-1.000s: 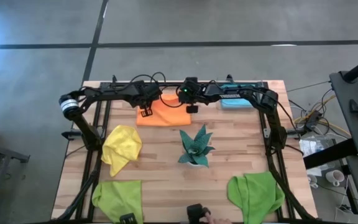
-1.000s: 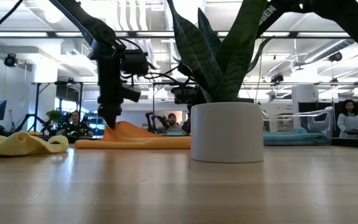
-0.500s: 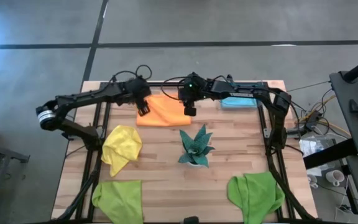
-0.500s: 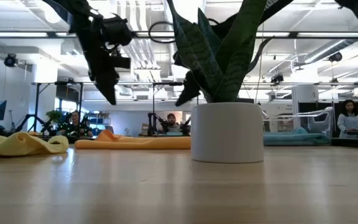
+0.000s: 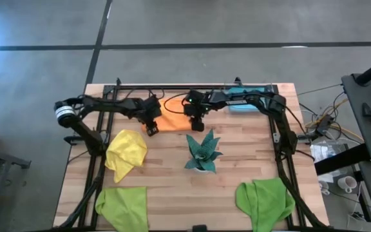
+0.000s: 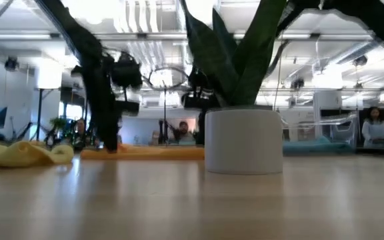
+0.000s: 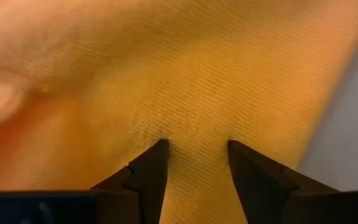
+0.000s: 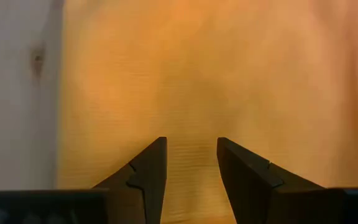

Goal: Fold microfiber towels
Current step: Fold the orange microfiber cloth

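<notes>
Seen from the high view, the orange towel (image 5: 172, 118) lies at the far middle of the table (image 5: 237, 161), with the left gripper (image 5: 151, 126) at its left near corner and the right gripper (image 5: 197, 124) at its right near corner. The light blue towel (image 5: 245, 105) lies folded at the far right. The yellow towel (image 5: 126, 153) sits crumpled on the left, well apart from the work. Two lime green towels (image 5: 122, 205) wait at the near edge, one on each side. The potted plant (image 5: 203, 153) stands just near of the orange towel.

At table height, the orange towel (image 6: 145, 152) shows as a low flat band behind the white pot (image 6: 243, 141). The left gripper (image 6: 110, 143) reaches down to its end.

Through the left wrist view, both fingers (image 7: 148, 171) stand apart with their tips pressed on the orange towel (image 7: 166, 74); no cloth is pinched between them.

Through the right wrist view, the fingers (image 8: 149, 168) likewise stand apart over the orange towel (image 8: 197, 81), near its edge, where bare wood (image 8: 17, 93) shows.

Judged from this, the step in hand is folding the orange towel, with both grippers set on its near edge. The next move likely calls for the left gripper to close on that edge, then pull it toward the near side of the table, beside the plant.
</notes>
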Robot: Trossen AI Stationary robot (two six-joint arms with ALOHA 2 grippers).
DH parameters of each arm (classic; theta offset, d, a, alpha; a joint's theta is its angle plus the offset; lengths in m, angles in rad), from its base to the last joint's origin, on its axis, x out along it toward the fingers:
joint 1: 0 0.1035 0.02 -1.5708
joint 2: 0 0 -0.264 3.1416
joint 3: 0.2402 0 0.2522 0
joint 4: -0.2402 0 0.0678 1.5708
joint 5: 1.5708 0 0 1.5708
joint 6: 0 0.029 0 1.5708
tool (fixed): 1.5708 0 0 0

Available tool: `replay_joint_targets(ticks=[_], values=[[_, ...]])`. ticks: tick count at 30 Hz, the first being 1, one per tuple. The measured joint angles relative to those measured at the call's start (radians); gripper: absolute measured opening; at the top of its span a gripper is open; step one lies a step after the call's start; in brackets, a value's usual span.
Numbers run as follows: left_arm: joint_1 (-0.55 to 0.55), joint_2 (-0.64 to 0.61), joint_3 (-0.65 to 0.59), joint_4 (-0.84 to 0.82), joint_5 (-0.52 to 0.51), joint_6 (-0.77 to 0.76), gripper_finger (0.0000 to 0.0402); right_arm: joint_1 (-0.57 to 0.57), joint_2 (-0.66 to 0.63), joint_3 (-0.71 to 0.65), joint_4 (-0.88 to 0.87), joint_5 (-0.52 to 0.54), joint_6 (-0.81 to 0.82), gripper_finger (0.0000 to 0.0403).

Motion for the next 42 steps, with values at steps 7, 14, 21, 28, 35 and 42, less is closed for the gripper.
replay_joint_targets(ticks=[7,14,21,28,35,42], values=[[-0.123,0.015,0.028,0.031,0.173,-0.047,0.0156,0.006,-0.013,0.043,-0.034,0.035,-0.051,0.0135],[-0.179,-0.140,0.104,-0.068,0.137,0.008,0.0156,0.044,-0.092,0.080,-0.157,0.032,-0.042,0.0130],[-0.155,-0.185,0.072,-0.032,-0.040,-0.012,0.0156,0.069,-0.084,0.032,-0.068,0.028,0.082,0.0132],[-0.182,-0.051,-0.048,-0.022,-0.003,-0.170,0.0156,0.065,-0.021,-0.003,-0.188,-0.064,0.259,0.0128],[-0.313,0.006,-0.027,0.020,0.172,-0.196,0.0155,0.059,-0.008,0.010,-0.143,0.270,0.200,0.0128],[-0.388,-0.104,0.073,0.059,0.164,-0.194,0.0155,0.064,-0.083,0.089,-0.189,0.355,0.129,0.0128]])
